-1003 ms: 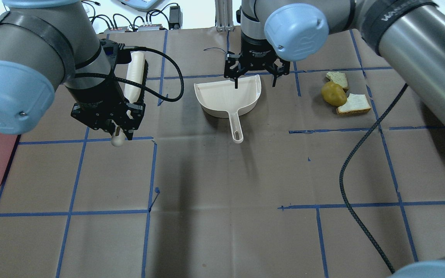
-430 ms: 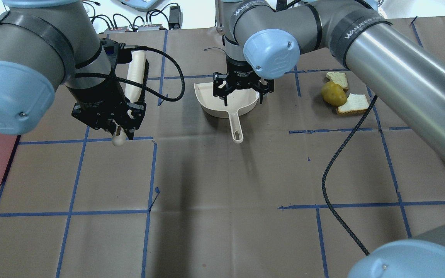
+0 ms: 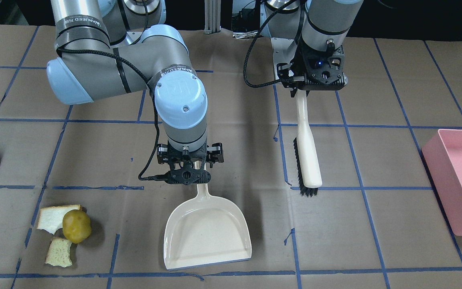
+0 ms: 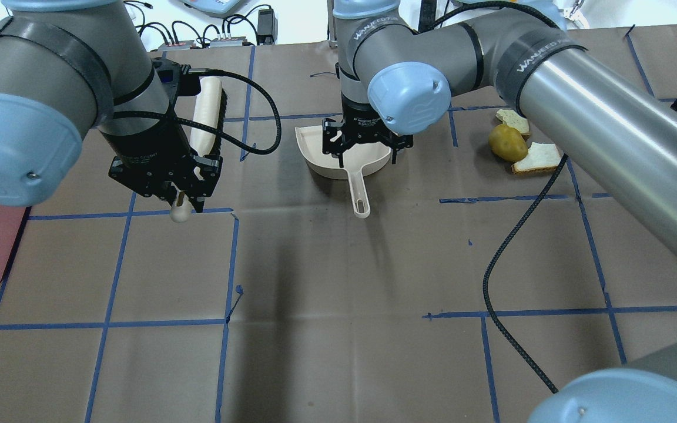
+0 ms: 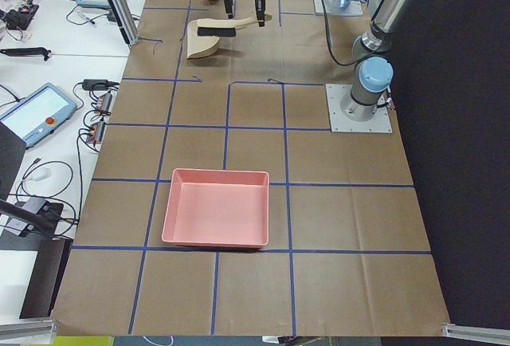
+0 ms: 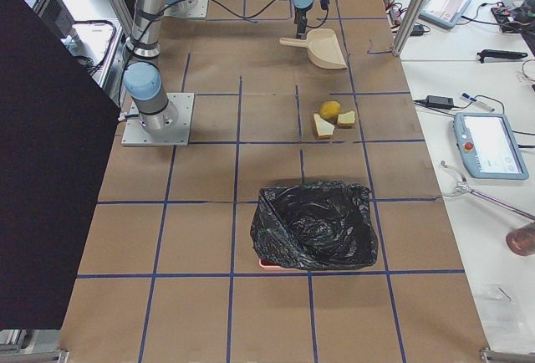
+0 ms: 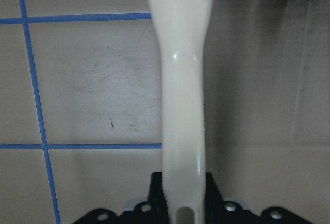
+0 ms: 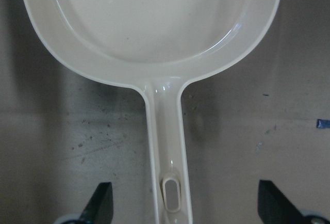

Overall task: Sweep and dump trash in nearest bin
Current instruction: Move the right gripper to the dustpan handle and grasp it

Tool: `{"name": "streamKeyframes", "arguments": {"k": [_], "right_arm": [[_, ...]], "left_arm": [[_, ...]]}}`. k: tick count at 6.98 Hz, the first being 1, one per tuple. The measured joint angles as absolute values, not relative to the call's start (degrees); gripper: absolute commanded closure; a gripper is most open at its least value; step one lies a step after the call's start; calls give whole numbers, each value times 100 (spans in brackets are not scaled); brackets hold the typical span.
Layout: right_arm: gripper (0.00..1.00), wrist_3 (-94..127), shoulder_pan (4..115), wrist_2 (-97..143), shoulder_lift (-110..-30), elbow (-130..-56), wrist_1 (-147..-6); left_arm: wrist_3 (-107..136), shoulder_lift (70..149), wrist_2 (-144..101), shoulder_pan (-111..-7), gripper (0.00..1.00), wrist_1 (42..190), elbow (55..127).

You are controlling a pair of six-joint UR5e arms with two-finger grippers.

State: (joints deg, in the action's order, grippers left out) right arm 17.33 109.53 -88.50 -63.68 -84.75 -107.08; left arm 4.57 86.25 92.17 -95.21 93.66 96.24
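The trash lies together on the robot's right of the table: an olive-yellow fruit (image 4: 506, 143) (image 3: 76, 226) between two bitten bread slices (image 4: 516, 120) (image 4: 541, 158). A cream dustpan (image 4: 314, 151) (image 3: 207, 237) lies flat mid-table, its handle (image 8: 166, 146) toward the robot. My right gripper (image 4: 368, 154) (image 3: 190, 160) hangs open over that handle, with one finger (image 8: 100, 206) on each side, clear of it. My left gripper (image 4: 180, 197) (image 3: 300, 86) is shut on the handle (image 7: 183, 105) of a cream brush (image 4: 206, 117) with black bristles.
A pink bin (image 3: 447, 188) (image 5: 217, 206) sits at the table's end on the robot's left. A bin lined with a black bag (image 6: 313, 225) stands at the right end, past the trash. A black cable (image 4: 509, 247) hangs from the right arm.
My right gripper has moved from the dustpan's far rim toward the robot and now straddles the handle where it joins the pan. The left arm and the brush have not moved.
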Motion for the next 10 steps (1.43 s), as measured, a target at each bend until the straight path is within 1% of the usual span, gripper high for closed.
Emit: {"name": "streamKeyframes", "arguments": {"k": [2,6,8,10], "right_arm": [[0,1776,11073,-8858,-6189,-8676,-11291],[0,1768,11122,-8881,-6044,-8996,-11646],[0,1756,11116,-8929,-6005,-9045,-12010],[1,1746,11095,-8945,-5997,-9047,-12072]], "left_arm": [[457,8581,9252,-9518,100,9365,9631],[464,8468,9273,-9510,100,9353,9750],[468,8462,9262,-9511,100,9352,9774],[473,8470,9256,-9517,100,9352,9781]]}}
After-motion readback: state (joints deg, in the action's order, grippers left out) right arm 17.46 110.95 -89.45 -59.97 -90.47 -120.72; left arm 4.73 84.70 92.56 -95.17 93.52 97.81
